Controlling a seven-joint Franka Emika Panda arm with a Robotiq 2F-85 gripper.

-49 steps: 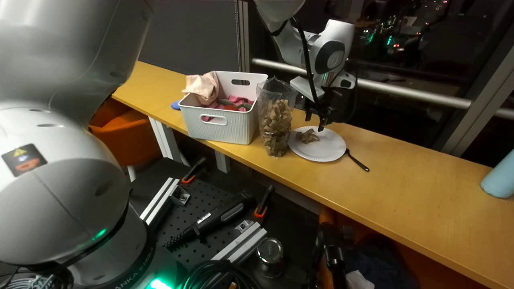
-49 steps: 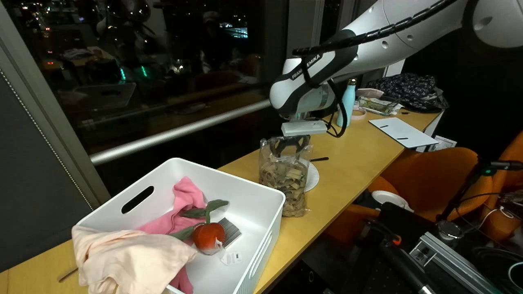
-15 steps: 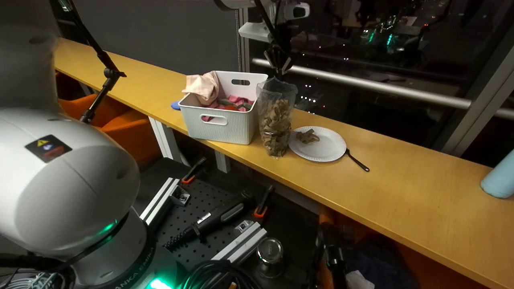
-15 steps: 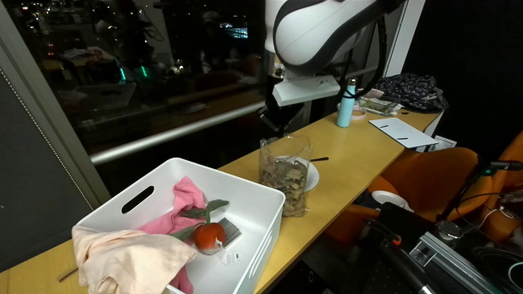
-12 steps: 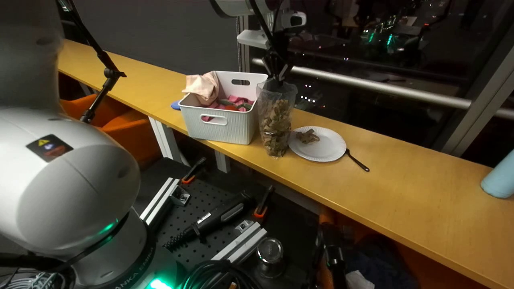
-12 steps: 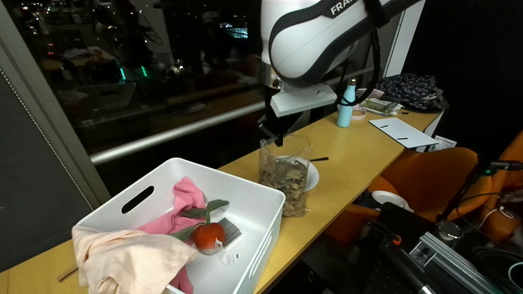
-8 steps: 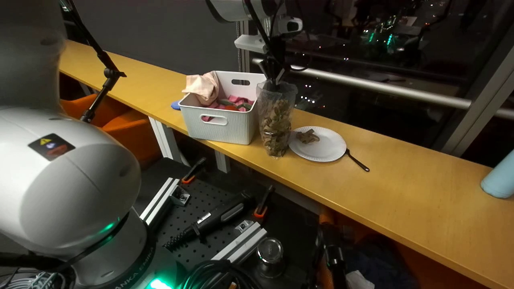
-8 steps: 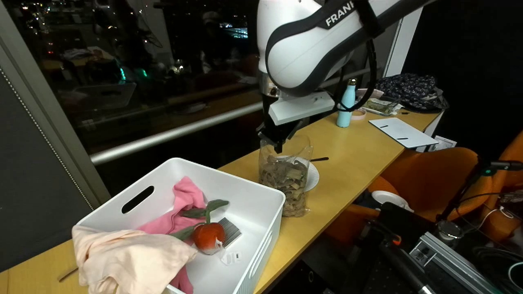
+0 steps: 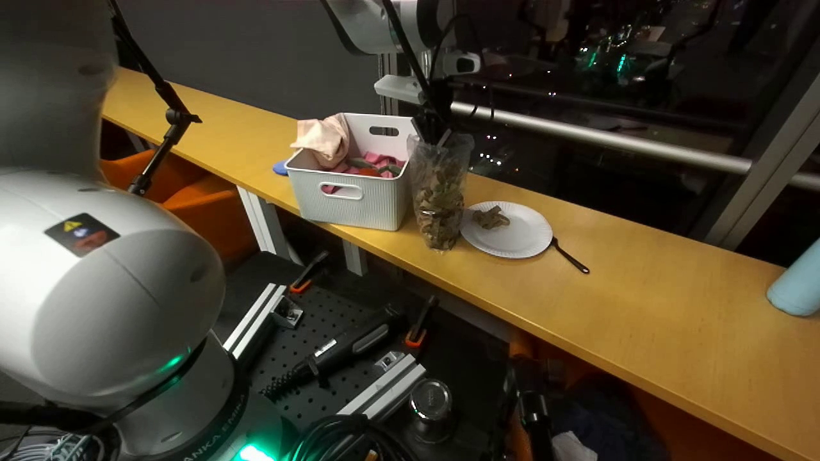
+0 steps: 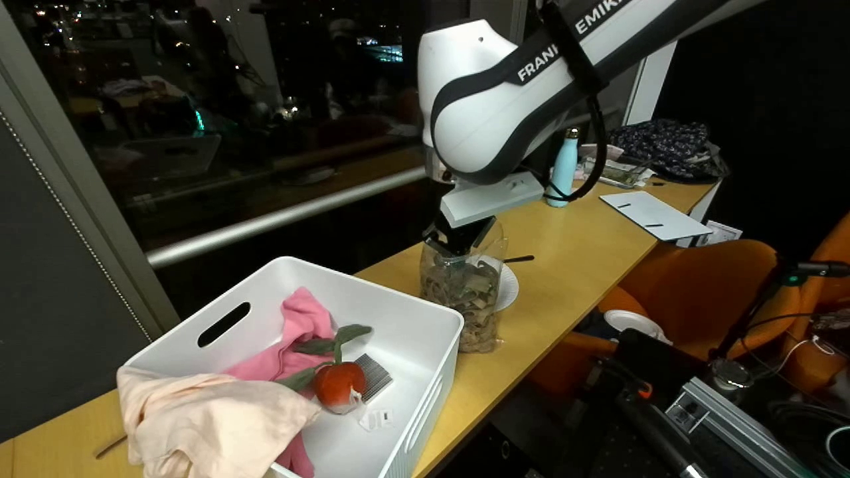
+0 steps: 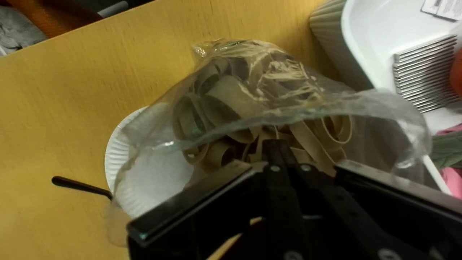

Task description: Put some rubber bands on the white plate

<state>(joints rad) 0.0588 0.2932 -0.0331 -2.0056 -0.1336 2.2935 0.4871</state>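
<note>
Rubber bands (image 11: 234, 95) crowd the bag (image 9: 460, 153), and the gripper (image 11: 277, 146) reaches into its mouth with fingers (image 11: 269, 153) clenched together; whether they pinch one is hard to tell among the loops. Just beside the bag lies the plate (image 9: 522, 235), bearing a small clump (image 9: 491, 218) of bands. The bin (image 9: 378, 203) flanks the bag's other side; the bottle (image 10: 565, 162) stands well apart.
</note>
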